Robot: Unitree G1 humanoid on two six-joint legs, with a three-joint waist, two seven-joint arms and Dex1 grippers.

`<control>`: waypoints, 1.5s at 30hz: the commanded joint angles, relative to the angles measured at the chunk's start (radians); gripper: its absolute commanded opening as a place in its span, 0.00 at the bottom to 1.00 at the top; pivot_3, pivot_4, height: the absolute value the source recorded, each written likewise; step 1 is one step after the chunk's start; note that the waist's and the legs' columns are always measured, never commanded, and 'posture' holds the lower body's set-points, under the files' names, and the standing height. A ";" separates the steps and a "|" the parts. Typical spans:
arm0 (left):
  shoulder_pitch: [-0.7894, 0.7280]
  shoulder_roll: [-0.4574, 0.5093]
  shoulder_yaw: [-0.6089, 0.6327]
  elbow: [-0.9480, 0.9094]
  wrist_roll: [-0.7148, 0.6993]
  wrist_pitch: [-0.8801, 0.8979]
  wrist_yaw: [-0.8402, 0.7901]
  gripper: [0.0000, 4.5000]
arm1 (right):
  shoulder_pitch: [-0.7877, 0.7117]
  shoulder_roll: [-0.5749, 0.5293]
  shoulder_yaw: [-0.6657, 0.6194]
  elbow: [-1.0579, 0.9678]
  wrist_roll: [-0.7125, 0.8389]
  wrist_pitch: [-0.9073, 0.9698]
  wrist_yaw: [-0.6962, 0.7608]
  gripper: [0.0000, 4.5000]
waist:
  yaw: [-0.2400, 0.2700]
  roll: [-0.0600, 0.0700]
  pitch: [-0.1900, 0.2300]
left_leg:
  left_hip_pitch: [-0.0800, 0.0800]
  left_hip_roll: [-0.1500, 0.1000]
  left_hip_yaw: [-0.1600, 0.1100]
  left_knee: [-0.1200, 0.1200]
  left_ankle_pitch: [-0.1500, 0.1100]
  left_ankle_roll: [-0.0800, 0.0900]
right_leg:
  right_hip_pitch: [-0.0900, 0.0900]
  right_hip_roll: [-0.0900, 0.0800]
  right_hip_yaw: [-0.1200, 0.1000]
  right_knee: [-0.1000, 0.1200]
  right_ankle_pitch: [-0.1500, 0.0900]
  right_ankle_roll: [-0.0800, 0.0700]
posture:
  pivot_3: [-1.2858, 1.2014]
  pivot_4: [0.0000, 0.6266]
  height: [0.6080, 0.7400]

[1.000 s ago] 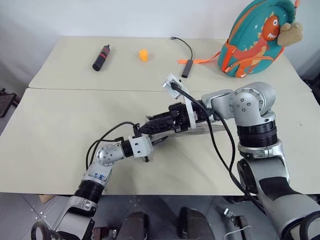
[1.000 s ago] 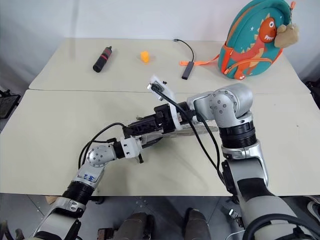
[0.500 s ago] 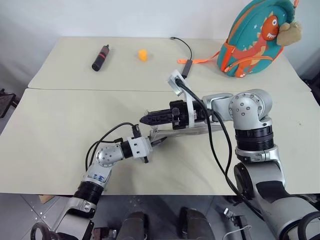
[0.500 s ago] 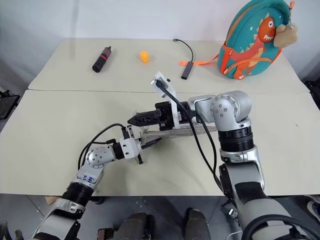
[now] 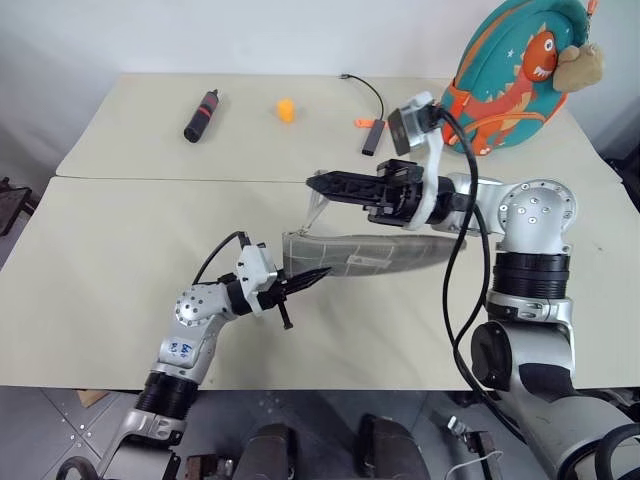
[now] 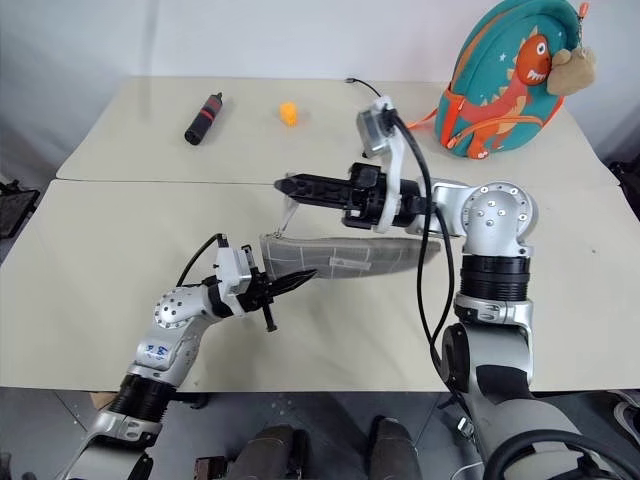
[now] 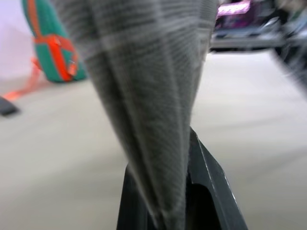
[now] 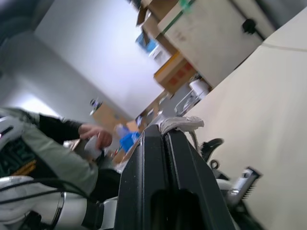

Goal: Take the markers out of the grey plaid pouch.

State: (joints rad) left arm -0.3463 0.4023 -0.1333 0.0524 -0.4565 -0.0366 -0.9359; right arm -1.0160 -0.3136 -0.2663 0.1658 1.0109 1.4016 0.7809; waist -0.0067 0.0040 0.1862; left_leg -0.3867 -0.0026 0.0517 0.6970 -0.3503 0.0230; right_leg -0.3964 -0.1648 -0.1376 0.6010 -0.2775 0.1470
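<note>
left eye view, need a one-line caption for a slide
Left gripper pinches a corner of the flat grey plaid fabric pouch while the right gripper lifts its thin strap above the beige table.

No legible text; small blue sticker on left forearm [image 5: 187, 349] too small to read

Walls: plain pale grey-white wall [image 5: 250, 35] runs behind the tables.
Furniture: 2 beige tables, far one [image 5: 130, 130] and near one [image 5: 90, 290], butt edge to edge along a thin seam.
Floor: grey tiles [image 5: 40, 430] show below the near edge.
Storage: stacked cardboard boxes [image 8: 172, 72] and a pale cabinet [image 8: 216, 33] stand against a wall.
</note>
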 commanded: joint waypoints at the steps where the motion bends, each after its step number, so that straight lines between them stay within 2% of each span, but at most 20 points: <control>1: 0.050 0.042 0.020 -0.058 -0.067 0.137 -0.048 0.00 | -0.001 -0.069 -0.111 -0.011 0.044 -0.036 -0.018 0.00 | 0.001 0.000 0.000 | 0.000 0.000 0.000 0.000 0.000 0.000 | 0.000 0.000 0.000 0.000 0.000 0.000 | 0.52 0.24 1.00; 6: 0.067 0.045 0.056 -0.087 -0.101 0.208 -0.038 0.00 | 0.047 -0.165 -0.168 -0.004 0.046 -0.065 -0.047 0.00 | 0.004 0.000 0.000 | 0.000 0.000 0.001 0.000 0.000 0.000 | 0.000 0.000 0.000 0.000 0.000 0.000 | 0.52 0.24 1.00; 11: 0.054 0.033 0.074 -0.045 -0.070 0.177 -0.027 0.00 | 0.093 -0.202 -0.204 -0.017 0.077 -0.092 -0.078 0.00 | 0.003 0.000 0.000 | 0.000 0.000 0.001 0.000 0.000 0.000 | 0.000 0.000 0.001 0.000 0.000 0.000 | 0.52 0.24 1.00; 13: 0.044 0.028 0.061 -0.037 -0.055 0.170 -0.031 0.00 | 0.115 -0.183 -0.194 -0.062 0.101 -0.093 -0.092 0.00 | 0.004 0.000 0.000 | 0.000 0.000 0.001 0.000 0.000 0.000 | 0.000 0.000 0.001 0.000 0.000 0.000 | 0.52 0.24 1.00; 17: 0.023 0.036 -0.008 -0.011 0.039 0.125 -0.056 0.00 | 0.120 -0.114 -0.090 -0.170 0.077 -0.154 -0.101 0.00 | 0.003 0.000 0.000 | 0.000 0.000 0.002 0.000 0.000 0.000 | 0.000 0.000 0.001 0.000 0.000 0.000 | 0.52 0.24 1.00; 22: -0.014 -0.028 -0.020 0.022 0.065 0.169 0.019 0.00 | 0.100 -0.033 0.024 -0.267 0.058 -0.225 -0.081 0.00 | 0.003 0.000 0.000 | 0.001 0.000 0.002 0.000 0.000 0.000 | -0.001 0.001 0.002 0.000 0.000 0.000 | 0.52 0.24 1.00; 25: -0.024 -0.057 -0.006 0.015 0.038 0.261 0.060 0.00 | 0.118 -0.036 0.079 -0.321 0.056 -0.259 -0.017 0.00 | 0.009 0.000 0.000 | 0.000 0.000 0.001 0.000 0.000 0.000 | 0.000 0.001 0.001 0.000 0.000 0.000 | 0.52 0.24 1.00; 30: -0.026 -0.130 0.129 -0.051 -0.219 0.591 0.171 0.00 | 0.182 -0.093 0.118 -0.346 0.034 -0.298 0.063 0.00 | 0.006 0.000 0.000 | 0.000 0.000 -0.001 0.000 0.000 0.000 | 0.000 0.000 0.001 0.000 0.000 0.000 | 0.52 0.24 1.00; 36: -0.011 -0.130 0.252 -0.113 -0.429 0.802 0.192 0.00 | 0.232 -0.187 0.096 -0.276 -0.050 -0.391 0.095 0.00 | 0.003 0.000 0.000 | 0.001 0.000 -0.004 0.000 0.000 0.000 | 0.000 0.001 0.002 0.000 0.000 0.000 | 0.52 0.24 1.00; 41: 0.026 -0.072 0.221 -0.135 -0.375 0.789 0.147 0.00 | 0.243 -0.222 0.062 -0.179 -0.104 -0.464 0.076 0.00 | 0.004 0.000 0.000 | 0.001 0.000 -0.001 0.000 0.000 0.000 | 0.000 0.001 0.002 0.000 0.000 0.000 | 0.52 0.24 1.00; 45: 0.039 -0.032 0.144 -0.151 -0.253 0.650 0.079 0.00 | 0.230 -0.198 0.064 -0.159 -0.140 -0.513 0.035 0.00 | 0.007 0.000 0.000 | 0.001 0.000 0.002 0.000 0.000 0.000 | 0.000 0.001 0.002 0.000 0.000 0.000 | 0.52 0.24 1.00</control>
State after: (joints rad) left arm -0.3350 0.3436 0.0170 -0.0815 -0.7646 0.6723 -0.8202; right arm -0.7585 -0.4981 -0.1250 0.0117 0.8830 0.9596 0.8511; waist 0.0003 0.0039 0.1864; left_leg -0.3856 -0.0031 0.0538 0.6972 -0.3502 0.0230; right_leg -0.3964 -0.1642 -0.1351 0.6011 -0.2775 0.1470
